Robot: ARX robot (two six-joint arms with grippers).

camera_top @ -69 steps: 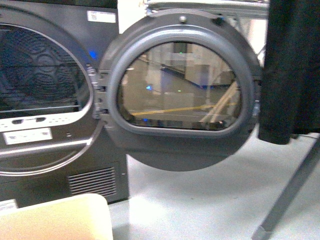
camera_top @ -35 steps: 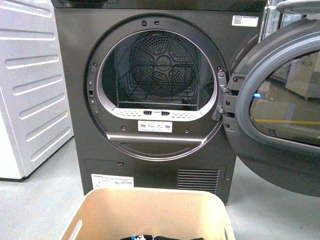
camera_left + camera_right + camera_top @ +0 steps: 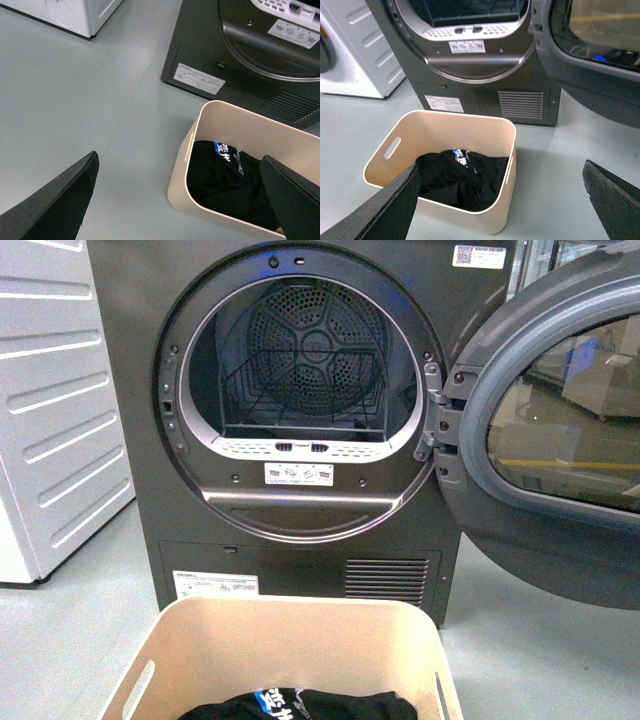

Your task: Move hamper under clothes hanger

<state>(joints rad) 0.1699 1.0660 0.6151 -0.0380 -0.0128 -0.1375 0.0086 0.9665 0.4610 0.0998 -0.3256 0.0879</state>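
Grey floor (image 3: 80, 640) holds the hamper (image 3: 290, 635) before the dryer (image 3: 300, 560).

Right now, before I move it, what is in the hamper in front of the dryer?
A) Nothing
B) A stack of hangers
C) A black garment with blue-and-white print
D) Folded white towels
C: both wrist views look down into the hamper and show a crumpled black garment with a blue-and-white print lying in it.

Grey floor (image 3: 70, 640), open dark dryer (image 3: 300, 565), white appliance (image 3: 50, 420)
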